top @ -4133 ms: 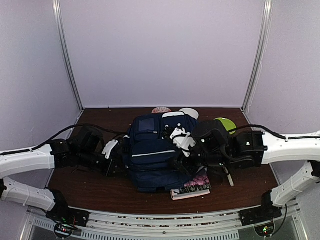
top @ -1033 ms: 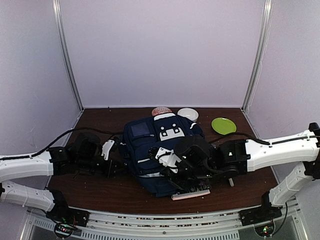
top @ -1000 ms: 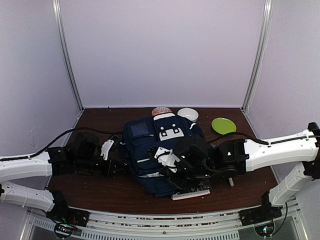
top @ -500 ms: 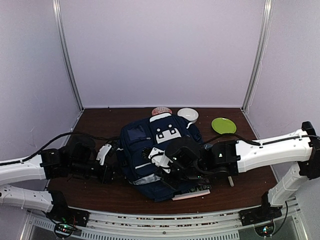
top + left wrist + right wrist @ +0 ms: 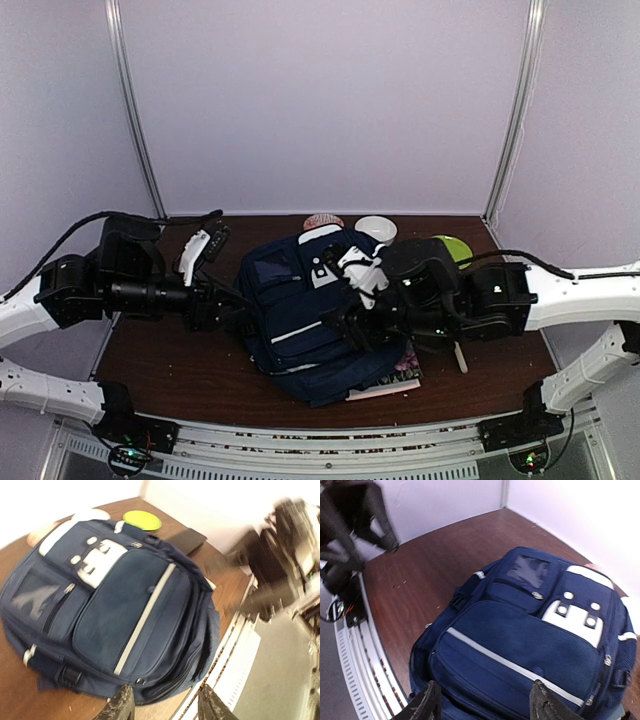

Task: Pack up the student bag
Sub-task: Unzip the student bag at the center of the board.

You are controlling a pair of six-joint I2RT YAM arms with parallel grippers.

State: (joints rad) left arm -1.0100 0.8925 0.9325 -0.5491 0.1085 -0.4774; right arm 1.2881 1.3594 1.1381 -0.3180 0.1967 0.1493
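Left gripper (image 5: 165,706) near plump fabric bag (image 5: 115,595)

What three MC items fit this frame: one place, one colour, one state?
1. Relative to the backpack, the green plate sits: A on top; B beyond it, far right; C at the near edge.
2. The stripe across its front is: A white; B red; C yellow.
3. The right arm's jaws are: A shut on a strap; B shut, empty; C open, nothing between.
Answers: 1 B, top view shows it past the backpack's far right corner. 2 A, pale in both wrist views. 3 C, fingers apart over the backpack.
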